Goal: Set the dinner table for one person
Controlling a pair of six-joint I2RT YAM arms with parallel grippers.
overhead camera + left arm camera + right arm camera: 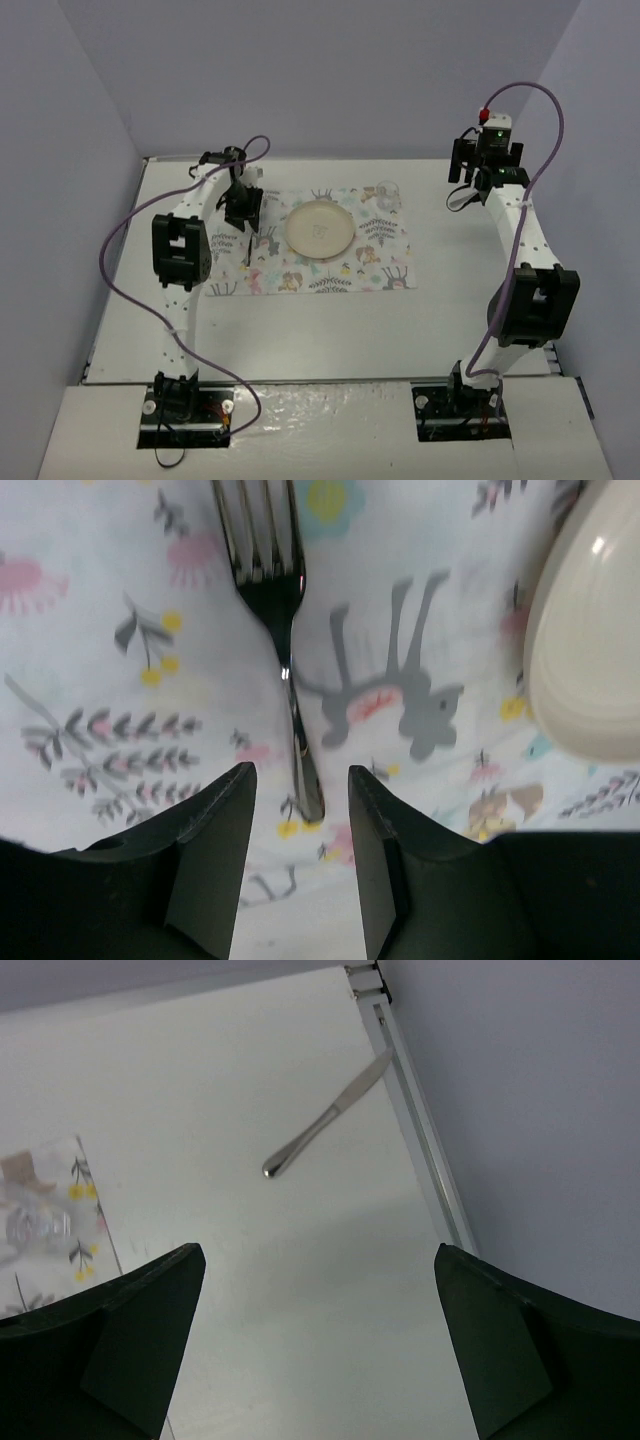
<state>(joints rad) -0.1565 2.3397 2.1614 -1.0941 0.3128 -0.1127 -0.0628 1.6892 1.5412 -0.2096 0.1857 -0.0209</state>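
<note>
The dinner table (pixel 330 330) fills the workspace, an off-white top with a thin metal rail (pixel 425 1150) along its edge. A printed cloth (pixel 385 265) lies across its middle, toward the far side. On the cloth sits a cream plate (pixel 319 229), and a clear glass (pixel 388 194) stands at the cloth's far edge, beyond the plate and to its right. The left gripper (pixel 300 815) hangs low over the left part of the cloth, pointing down. In the left wrist view we see a fork (pixel 283 630) lying flat on the cloth, tines away from the camera, with the handle end between the two fingers (pixel 210 860). The jaws stand partly open, with a gap of cloth showing on either side of the handle, so we record no contact and nothing gripped. The plate's rim shows at the right edge of that view, apart from the fork. The right gripper (pixel 320 1335) is raised over the far right area of the table, away from the cloth. Its fingers (pixel 130 1340) are spread wide, with only bare tabletop between them. Ahead of it in the right wrist view, a knife (pixel 325 1125) lies on the bare table, handle toward the cloth and blade tip at the rail. We cannot tell whether the tip touches the rail.
</note>
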